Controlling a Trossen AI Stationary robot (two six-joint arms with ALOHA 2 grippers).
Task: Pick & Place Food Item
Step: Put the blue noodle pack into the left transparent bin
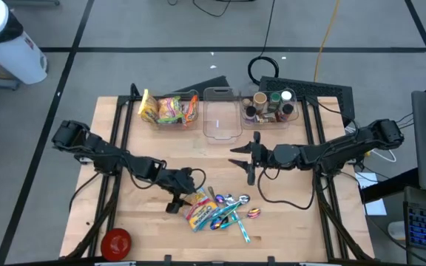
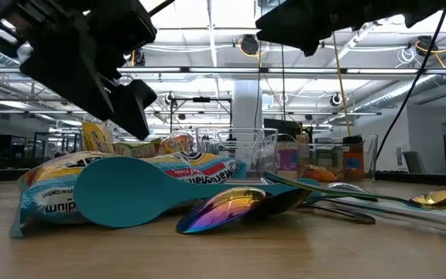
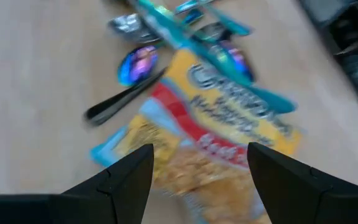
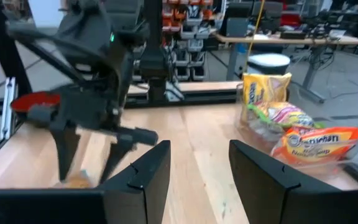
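A noodle packet point(image 1: 198, 212), yellow, red and light blue, lies flat on the table near the front, with a teal spoon and iridescent cutlery point(image 1: 231, 210) across and beside it. It also shows in the left wrist view point(image 3: 210, 137) and the low view point(image 2: 68, 198). My left gripper point(image 1: 176, 203) is open, just above the packet's left end, fingers point(image 3: 129, 180) standing either side of it. My right gripper point(image 1: 244, 157) is open and empty, above the table's middle.
Three clear bins stand at the far edge: one with snack packets point(image 1: 170, 109), an empty one point(image 1: 222, 114), one with jars and bottles point(image 1: 270, 106). A red bowl point(image 1: 116, 242) sits at the front left corner. Bare wood lies between the bins and the cutlery.
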